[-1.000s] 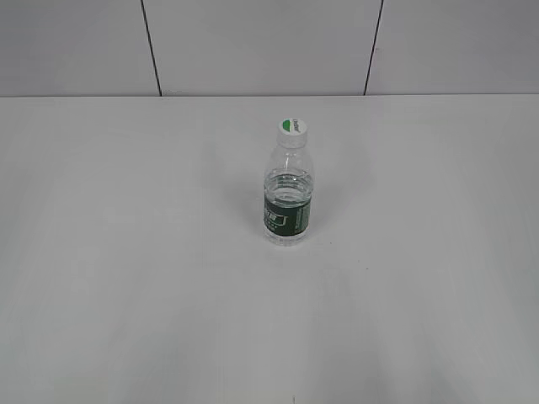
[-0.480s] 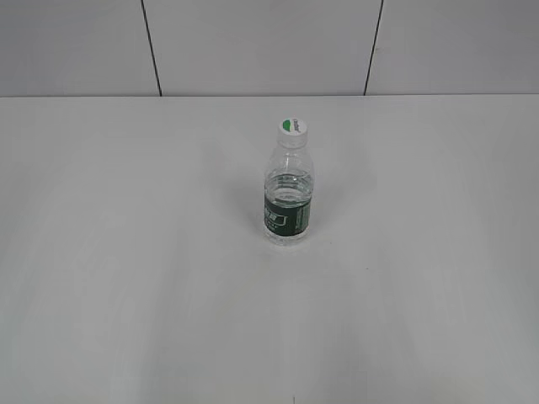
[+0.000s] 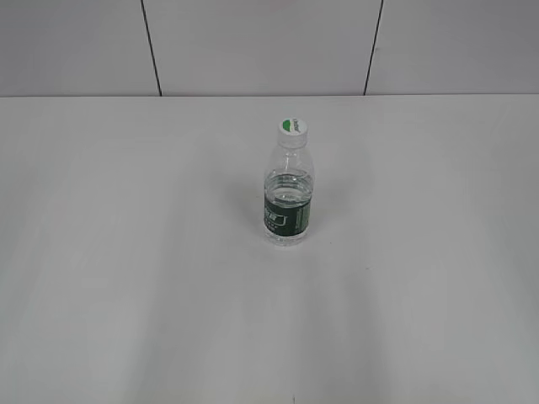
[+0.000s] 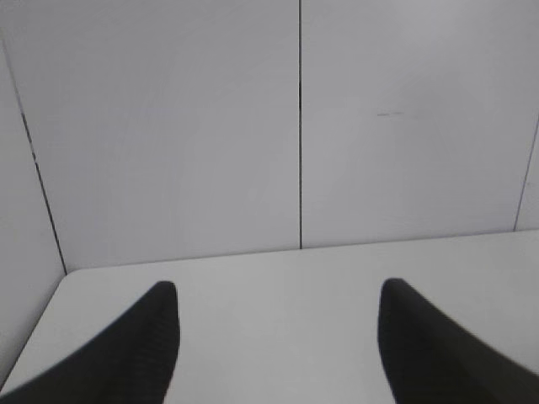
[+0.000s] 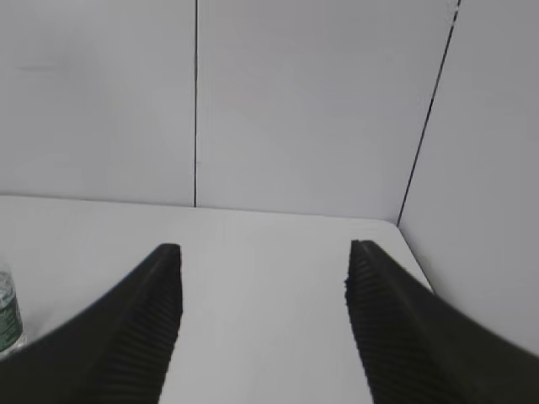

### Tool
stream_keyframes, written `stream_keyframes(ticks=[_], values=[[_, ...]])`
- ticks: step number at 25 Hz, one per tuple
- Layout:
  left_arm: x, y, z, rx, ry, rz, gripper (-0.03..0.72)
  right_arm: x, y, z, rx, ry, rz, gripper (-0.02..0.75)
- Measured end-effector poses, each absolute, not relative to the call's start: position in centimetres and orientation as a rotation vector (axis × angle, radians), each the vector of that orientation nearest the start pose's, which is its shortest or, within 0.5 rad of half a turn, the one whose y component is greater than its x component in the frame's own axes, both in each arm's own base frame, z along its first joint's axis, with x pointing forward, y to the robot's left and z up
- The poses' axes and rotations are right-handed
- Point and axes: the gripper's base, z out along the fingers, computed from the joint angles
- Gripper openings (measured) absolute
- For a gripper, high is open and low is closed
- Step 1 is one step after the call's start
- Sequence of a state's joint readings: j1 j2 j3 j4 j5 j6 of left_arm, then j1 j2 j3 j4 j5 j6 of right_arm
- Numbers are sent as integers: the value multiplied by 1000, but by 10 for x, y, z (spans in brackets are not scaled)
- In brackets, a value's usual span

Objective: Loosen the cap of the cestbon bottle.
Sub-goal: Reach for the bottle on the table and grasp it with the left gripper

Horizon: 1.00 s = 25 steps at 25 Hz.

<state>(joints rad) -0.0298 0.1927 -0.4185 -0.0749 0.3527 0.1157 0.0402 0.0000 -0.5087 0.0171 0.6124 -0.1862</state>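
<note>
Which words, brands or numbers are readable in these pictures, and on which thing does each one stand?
None can be read.
Cap: tiny text beside the green mark, too small to read.
Bottle label: white print on dark green, blurred.
Right wrist view: only the label's edge shows, nothing legible.

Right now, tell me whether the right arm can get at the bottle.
Probably yes. The bottle stands alone at the left edge of the right wrist view, the right gripper is open and empty, and only bare table surrounds the bottle.

Nothing has visibly changed since the earlier pictures.
</note>
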Motion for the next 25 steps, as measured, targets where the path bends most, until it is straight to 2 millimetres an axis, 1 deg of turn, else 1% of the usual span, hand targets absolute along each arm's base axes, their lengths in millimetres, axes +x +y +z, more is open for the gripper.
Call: stream_keyframes(ticks=[6, 13, 19, 23, 25], values=[[82, -3, 308, 65, 1567, 2, 454, 33, 2, 326, -176, 1597, -96, 472], [121, -3, 297, 42, 1577, 8, 454, 69, 3, 331, -175, 1614, -96, 472], [151, -2, 291, 30, 1548, 24, 454, 94, 4, 334, -171, 1599, -98, 472], [169, -4, 283, 38, 1557, 25, 454, 108, 5, 334, -169, 1588, -100, 472], [180, -10, 274, 69, 1588, 9, 454, 115, 5, 334, -168, 1580, -100, 472]])
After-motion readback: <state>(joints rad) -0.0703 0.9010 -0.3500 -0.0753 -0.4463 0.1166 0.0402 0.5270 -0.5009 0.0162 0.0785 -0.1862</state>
